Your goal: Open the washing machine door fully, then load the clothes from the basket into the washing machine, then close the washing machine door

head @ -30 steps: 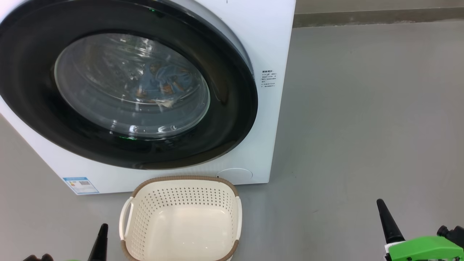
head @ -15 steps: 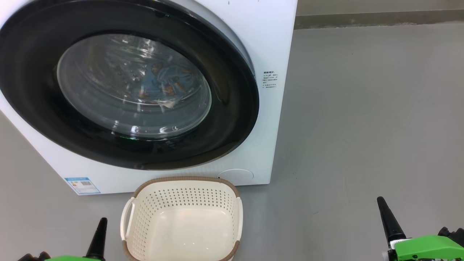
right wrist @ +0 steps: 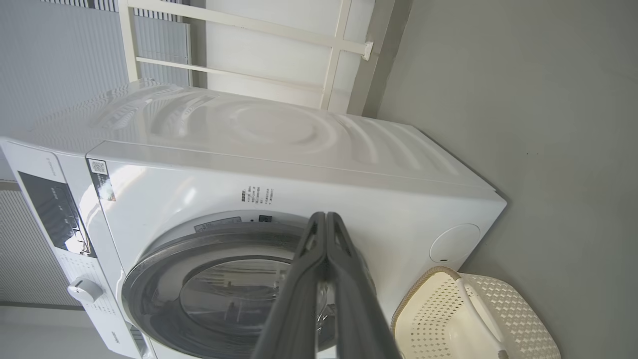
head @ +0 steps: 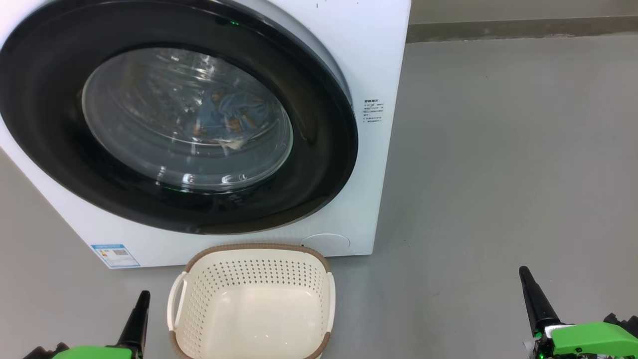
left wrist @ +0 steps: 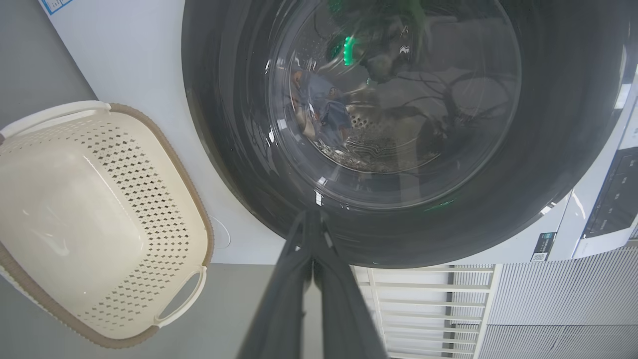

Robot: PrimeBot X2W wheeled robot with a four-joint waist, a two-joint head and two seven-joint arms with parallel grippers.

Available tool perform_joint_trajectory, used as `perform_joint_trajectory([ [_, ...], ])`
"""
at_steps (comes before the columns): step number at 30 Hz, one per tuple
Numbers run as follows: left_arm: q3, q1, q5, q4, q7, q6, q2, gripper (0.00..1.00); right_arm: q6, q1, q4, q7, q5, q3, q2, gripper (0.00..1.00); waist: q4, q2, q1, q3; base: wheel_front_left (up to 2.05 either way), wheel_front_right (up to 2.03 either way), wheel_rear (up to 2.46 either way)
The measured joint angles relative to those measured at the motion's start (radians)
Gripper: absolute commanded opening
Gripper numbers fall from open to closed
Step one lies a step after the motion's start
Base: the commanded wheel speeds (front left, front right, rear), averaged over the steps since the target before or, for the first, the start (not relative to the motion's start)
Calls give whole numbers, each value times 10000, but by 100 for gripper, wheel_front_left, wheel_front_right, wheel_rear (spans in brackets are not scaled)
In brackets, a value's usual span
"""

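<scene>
Final step looks done: washing machine door (head: 319, 149) sits shut on the washing machine (head: 384, 60), clothes (head: 227, 114) inside behind the glass, basket (head: 254, 248) empty on the floor just in front, left hand (head: 142, 304) and right hand (head: 526, 279) clenched on nothing, so next is probably only a latch check.

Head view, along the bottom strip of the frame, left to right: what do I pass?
The left gripper, long dark fingers shut → the empty cream-white perforated plastic basket with a brown woven-look rim → bare grey floor → the right gripper, dark fingers shut.
</scene>
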Motion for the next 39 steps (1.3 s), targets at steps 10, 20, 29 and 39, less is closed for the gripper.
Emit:
perform_joint_trajectory([
  [10, 153, -70, -957, -44, 265, 0, -38, 0, -2, -145, -127, 295, 863, -128, 86, 0, 34, 0, 0, -36, 0, 0, 0],
  [20, 221, -208, -1559, -75, 441, 0, -98, 0, -2, -146, -196, 437, 1559, -234, 163, 0, 54, 0, -1, -57, 0, 0, 0],
  [29, 224, -208, -1559, -75, 441, 0, -100, 0, -2, -146, -198, 437, 1559, -236, 163, 0, 54, 0, 0, -56, 0, 0, 0],
  [39, 226, -208, -1559, -75, 441, 0, -102, 0, -2, -146, -198, 437, 1559, -236, 165, 0, 54, 0, 0, -57, 0, 0, 0],
])
